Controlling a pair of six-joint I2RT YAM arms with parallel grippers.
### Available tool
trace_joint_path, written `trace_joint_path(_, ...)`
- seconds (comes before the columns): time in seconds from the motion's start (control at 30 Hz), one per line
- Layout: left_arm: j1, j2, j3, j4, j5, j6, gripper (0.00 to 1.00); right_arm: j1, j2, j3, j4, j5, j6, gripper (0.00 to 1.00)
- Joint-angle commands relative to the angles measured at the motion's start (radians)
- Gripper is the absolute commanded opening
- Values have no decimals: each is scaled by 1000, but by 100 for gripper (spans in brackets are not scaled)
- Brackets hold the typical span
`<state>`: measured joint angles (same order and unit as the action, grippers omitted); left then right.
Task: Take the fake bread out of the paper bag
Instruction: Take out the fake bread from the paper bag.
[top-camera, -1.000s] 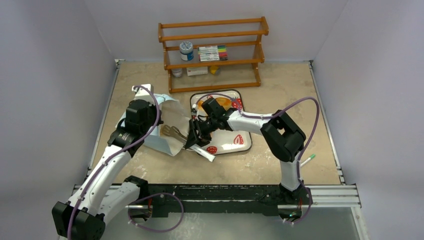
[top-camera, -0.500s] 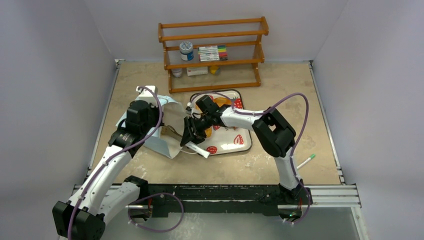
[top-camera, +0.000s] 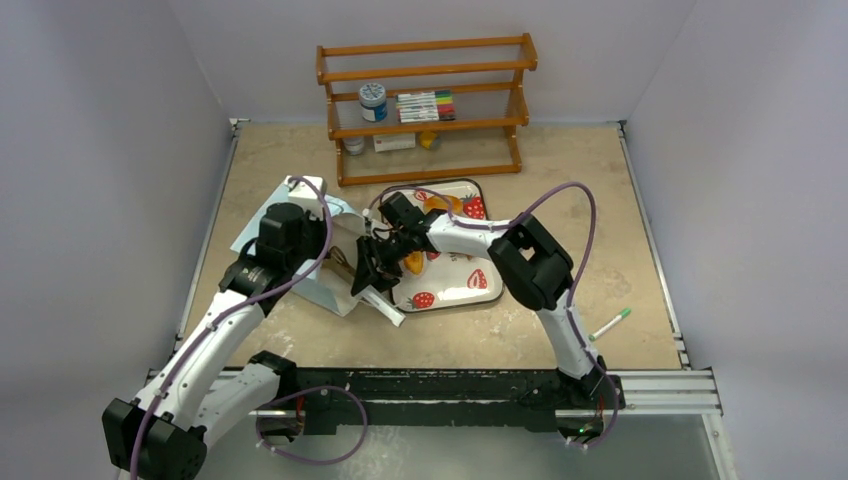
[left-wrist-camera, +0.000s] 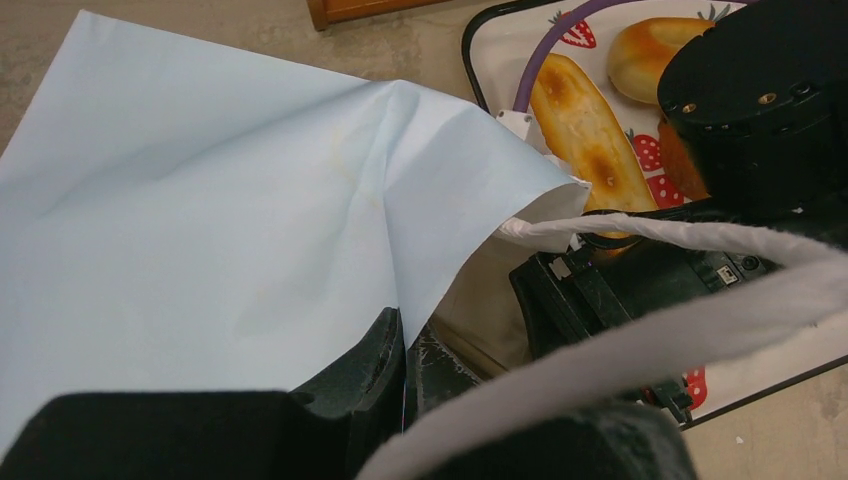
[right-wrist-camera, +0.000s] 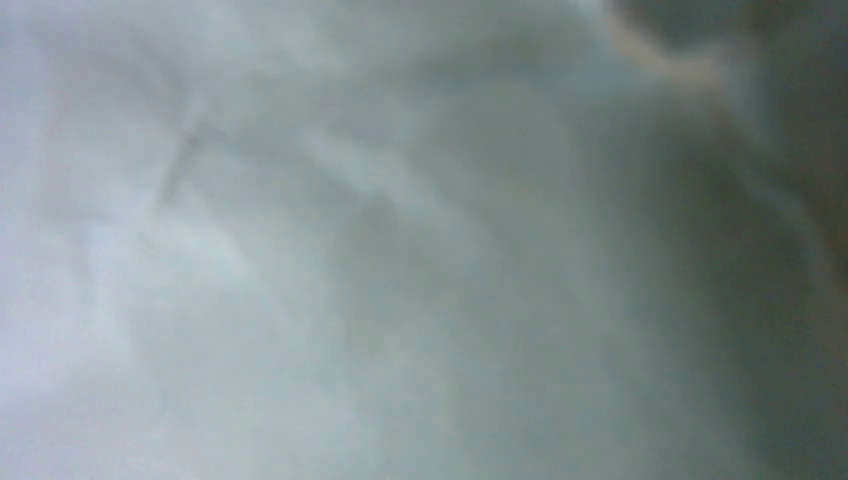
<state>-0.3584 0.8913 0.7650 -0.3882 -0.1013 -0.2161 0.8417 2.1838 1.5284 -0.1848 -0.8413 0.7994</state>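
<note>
The light blue paper bag (top-camera: 322, 288) lies on its side at 9 o'clock of the strawberry-print white tray (top-camera: 455, 287), its mouth just beside the tray's rim. The left gripper (left-wrist-camera: 405, 345) is clenched on the bag's edge. The right gripper (top-camera: 365, 275) is sunk in the mouth. Its own view is a white blur, so I cannot tell how its jaws stand. A long golden toy loaf (left-wrist-camera: 580, 130) and a round golden toy bun (left-wrist-camera: 650, 55) lie on the tray. The beige tabletop (top-camera: 580, 200) stretches toward 3 o'clock between grey walls (top-camera: 100, 150), with a wooden rack (top-camera: 425, 105) at 12.

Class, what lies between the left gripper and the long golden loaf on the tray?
In the left wrist view, the paper bag's folded blue rim, which the left gripper pinches, and a white cord handle.
</note>
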Motion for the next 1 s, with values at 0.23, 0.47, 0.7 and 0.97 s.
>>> trace_joint_path(0.23, -36, -26, 56, -9, 9, -3, 0, 37, 30, 87, 48, -48, 30, 30)
trace_joint_path(0.47, -36, -63, 37, 26, -83, -62, 0, 37, -67, -12, 108, -48, 60, 6)
trace_joint_path(0.7, -36, -78, 51, 38, -233, -125, 0, 34, -221, -182, 203, -32, 92, 0)
trace_joint_path(0.97, -35, -51, 70, 25, -365, -193, 0, 8, -370, -336, 291, -12, 114, 0)
